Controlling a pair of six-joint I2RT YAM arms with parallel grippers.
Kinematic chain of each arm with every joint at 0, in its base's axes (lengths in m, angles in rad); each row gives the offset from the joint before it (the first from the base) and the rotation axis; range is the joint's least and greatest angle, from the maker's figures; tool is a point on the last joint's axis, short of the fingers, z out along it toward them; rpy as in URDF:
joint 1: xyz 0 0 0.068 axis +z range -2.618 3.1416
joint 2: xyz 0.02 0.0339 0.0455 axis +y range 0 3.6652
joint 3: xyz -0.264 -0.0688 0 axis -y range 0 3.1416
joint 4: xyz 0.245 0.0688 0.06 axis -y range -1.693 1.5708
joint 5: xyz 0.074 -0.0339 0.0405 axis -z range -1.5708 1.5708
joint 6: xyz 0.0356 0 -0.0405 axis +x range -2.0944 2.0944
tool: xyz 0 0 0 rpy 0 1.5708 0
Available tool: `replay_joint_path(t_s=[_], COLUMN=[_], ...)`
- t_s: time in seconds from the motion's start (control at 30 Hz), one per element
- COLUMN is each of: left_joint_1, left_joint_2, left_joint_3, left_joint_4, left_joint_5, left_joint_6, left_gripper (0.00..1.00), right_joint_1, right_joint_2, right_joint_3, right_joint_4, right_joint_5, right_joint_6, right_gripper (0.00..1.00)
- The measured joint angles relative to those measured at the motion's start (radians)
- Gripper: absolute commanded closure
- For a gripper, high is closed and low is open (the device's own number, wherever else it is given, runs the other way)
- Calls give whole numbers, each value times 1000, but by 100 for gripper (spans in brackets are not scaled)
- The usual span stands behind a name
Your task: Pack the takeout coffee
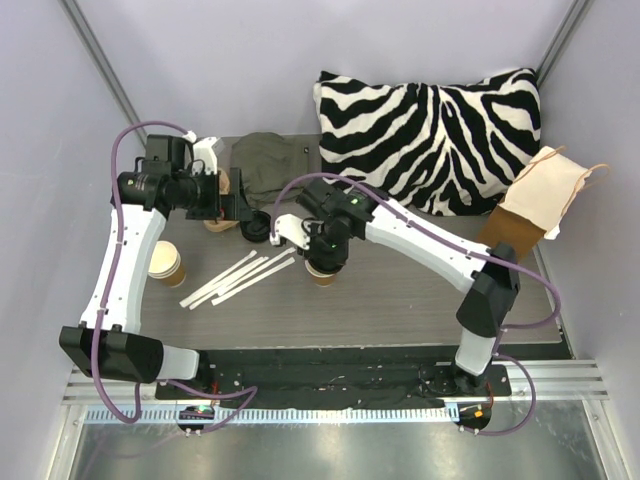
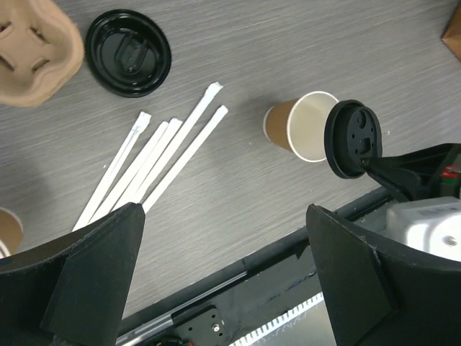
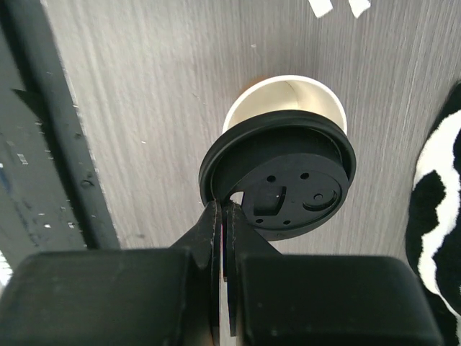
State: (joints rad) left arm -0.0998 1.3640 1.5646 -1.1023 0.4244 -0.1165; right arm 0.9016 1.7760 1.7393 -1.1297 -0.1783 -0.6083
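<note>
A tan paper coffee cup point(image 3: 284, 101) stands open-mouthed on the wood table, also seen as the coffee cup point(image 2: 299, 126) and the coffee cup point(image 1: 322, 272). My right gripper point(image 3: 227, 209) is shut on the rim of a black lid point(image 3: 277, 173), which hangs tilted just above the cup's mouth. The held lid point(image 2: 351, 138) also shows in the left wrist view. My left gripper point(image 2: 223, 267) is open and empty, high over the table's back left. A second tan cup point(image 1: 165, 262) stands at the left.
The pulp cup carrier point(image 2: 29, 50) and a second black lid point(image 2: 128, 52) lie at the back left. Several white wrapped straws point(image 2: 158, 166) lie between the cups. A zebra pillow point(image 1: 430, 130), a brown paper bag point(image 1: 525, 215) and an olive cloth point(image 1: 270, 160) sit at the back.
</note>
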Motion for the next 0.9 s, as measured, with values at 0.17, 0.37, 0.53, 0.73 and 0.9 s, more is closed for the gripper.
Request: replay_joint_path(t_s=[0.17,0.37,0.53,0.73,0.9], left_joint_1=[20,72,81,82,82], left_joint_2=[0,6,15,15,15], left_joint_3=[0,0,0,0,0], left_joint_4=[-18,-19,-20,-26,-26], left_joint_5=[-23,1,16,34,44], left_joint_6=[3,-6,-6,-6,-6], left_gripper=[0,0,0,0,0], right_joint_1=[26,51,62,66,70], right_joint_2=[58,84,102,129,148], right_joint_3=[21,24,27,37,37], right_joint_4=[-10,3,19,26,27], right_joint_5=[77,137,171,189,195], right_joint_6=[-6,13,37,47,58], right_gripper=[99,99,99,99,99])
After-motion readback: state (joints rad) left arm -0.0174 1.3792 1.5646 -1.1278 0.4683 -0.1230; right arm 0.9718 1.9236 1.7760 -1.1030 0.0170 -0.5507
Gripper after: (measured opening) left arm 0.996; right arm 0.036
